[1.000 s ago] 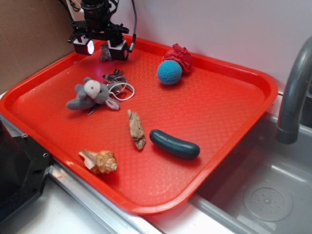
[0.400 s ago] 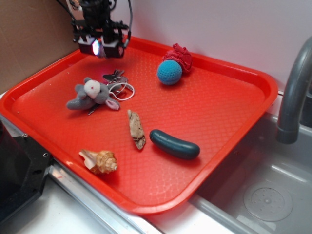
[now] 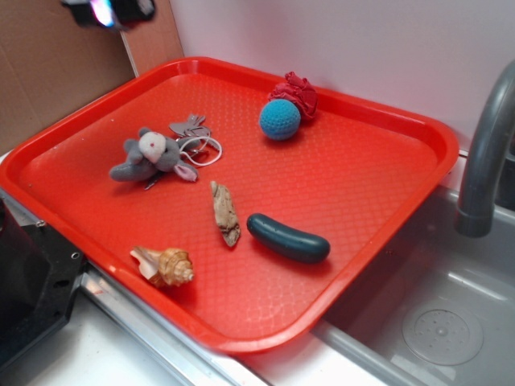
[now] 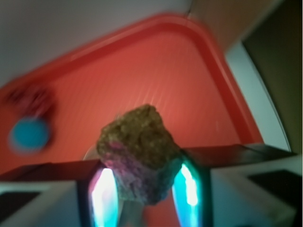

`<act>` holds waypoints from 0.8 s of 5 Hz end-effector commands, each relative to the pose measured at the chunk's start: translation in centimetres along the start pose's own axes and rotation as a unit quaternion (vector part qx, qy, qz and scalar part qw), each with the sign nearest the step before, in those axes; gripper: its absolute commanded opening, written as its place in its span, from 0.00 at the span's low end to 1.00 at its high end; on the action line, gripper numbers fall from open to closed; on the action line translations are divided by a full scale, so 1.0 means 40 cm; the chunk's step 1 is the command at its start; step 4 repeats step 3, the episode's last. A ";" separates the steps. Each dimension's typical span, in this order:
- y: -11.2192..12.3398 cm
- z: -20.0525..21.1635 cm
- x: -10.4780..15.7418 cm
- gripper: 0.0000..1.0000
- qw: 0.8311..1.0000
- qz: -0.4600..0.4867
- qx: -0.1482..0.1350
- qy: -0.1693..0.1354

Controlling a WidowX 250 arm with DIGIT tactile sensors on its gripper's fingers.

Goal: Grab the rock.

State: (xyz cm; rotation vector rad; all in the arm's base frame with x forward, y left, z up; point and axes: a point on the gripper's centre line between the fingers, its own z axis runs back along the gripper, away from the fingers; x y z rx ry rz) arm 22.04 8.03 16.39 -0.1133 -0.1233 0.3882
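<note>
In the wrist view the rock (image 4: 139, 149), a lumpy brown-grey chunk, is clamped between my two glowing pads, and my gripper (image 4: 144, 189) is shut on it, high above the red tray (image 4: 156, 66). In the exterior view my gripper (image 3: 109, 10) shows only as its lower edge at the top left, lifted off the tray's (image 3: 362, 185) far left corner. The rock itself cannot be made out in that view.
On the tray lie a blue crocheted ball (image 3: 279, 119) against a red cloth lump (image 3: 296, 92), a grey plush mouse (image 3: 149, 155) with keys (image 3: 193, 133), a tan driftwood piece (image 3: 225, 212), a dark green cucumber (image 3: 287, 237) and a seashell (image 3: 165, 265). A sink and faucet (image 3: 483, 161) sit at right.
My gripper closed on the rock at the tray's far left corner and has risen with it, now almost out of the exterior view's top edge. Other objects stayed put.
</note>
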 end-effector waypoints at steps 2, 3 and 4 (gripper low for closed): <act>-0.020 0.333 -0.177 0.00 0.985 -0.169 0.002 0.019; -0.013 0.313 -0.154 0.00 0.980 -0.194 0.021 0.037; -0.013 0.313 -0.154 0.00 0.980 -0.194 0.021 0.037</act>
